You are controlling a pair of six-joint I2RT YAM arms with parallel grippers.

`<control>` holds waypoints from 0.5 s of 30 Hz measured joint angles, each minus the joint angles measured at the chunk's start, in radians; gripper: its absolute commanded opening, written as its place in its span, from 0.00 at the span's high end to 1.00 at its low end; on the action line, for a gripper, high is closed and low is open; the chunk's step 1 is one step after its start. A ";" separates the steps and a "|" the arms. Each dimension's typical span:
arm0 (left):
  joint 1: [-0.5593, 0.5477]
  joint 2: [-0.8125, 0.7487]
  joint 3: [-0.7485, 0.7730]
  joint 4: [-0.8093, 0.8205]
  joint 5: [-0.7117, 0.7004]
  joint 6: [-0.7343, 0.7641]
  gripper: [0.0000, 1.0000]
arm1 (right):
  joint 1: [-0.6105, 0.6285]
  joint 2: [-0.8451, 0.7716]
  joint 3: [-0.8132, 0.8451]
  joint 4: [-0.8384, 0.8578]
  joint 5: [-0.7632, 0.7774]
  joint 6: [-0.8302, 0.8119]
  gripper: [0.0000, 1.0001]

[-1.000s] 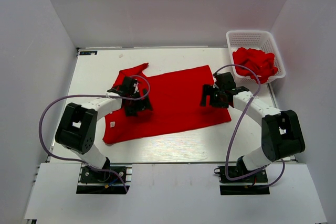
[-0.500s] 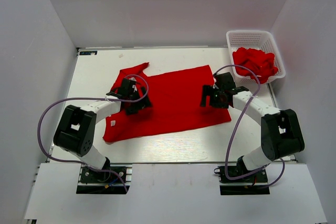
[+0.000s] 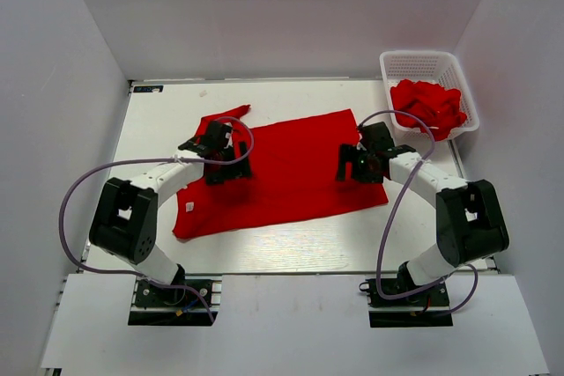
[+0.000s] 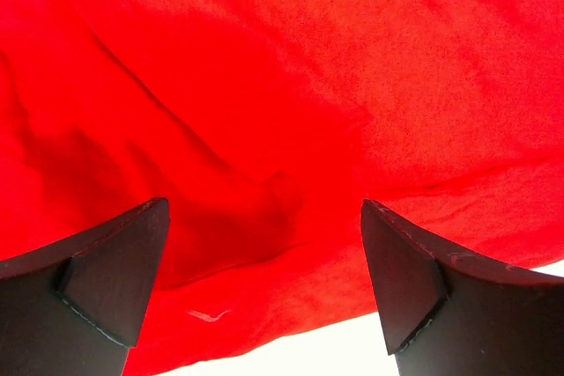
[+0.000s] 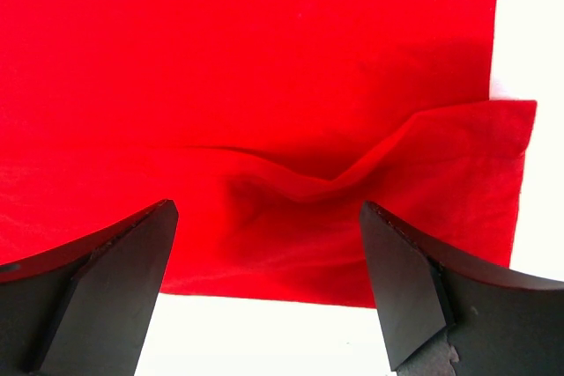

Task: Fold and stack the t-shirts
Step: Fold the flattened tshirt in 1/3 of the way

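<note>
Room: I see plain white walls [image 3: 264,15] closing in the workspace on the left, far and right sides.
Table: the white table [image 3: 291,248] is bare along its near edge, with a white ledge [image 3: 291,328] in front that carries both arm bases.
Basket: a white mesh basket [image 3: 421,63] sits at the far right corner. It holds a crumpled heap of red t-shirts [image 3: 429,106].
Spread t-shirt: one red t-shirt [image 3: 291,173] lies flat across the middle of the table. Its sleeve [image 3: 225,116] sticks out at the far left, and its small white neck label [image 3: 189,206] is at the near left.
Left arm: it reaches from its base up and to the right, with the wrist low over the left part of the spread shirt.
Left gripper: the left gripper [image 4: 264,204] is released, jaws wide apart with only rumpled red cloth between them. I cannot tell whether the tips touch the cloth.
Right arm: it bends from its base up and to the left, ending over the shirt's right edge.
Right gripper: the right gripper [image 5: 269,207] is also released and holds nothing. Between its spread jaws I see a raised crease [image 5: 352,169] near the hem, and bare table beyond it.
Cables: a purple cable [image 3: 79,191] loops beside each arm.
</note>
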 measured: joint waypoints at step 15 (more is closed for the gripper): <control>-0.074 0.146 0.153 -0.136 -0.185 0.294 0.06 | 0.000 0.038 0.004 -0.002 0.004 0.000 0.10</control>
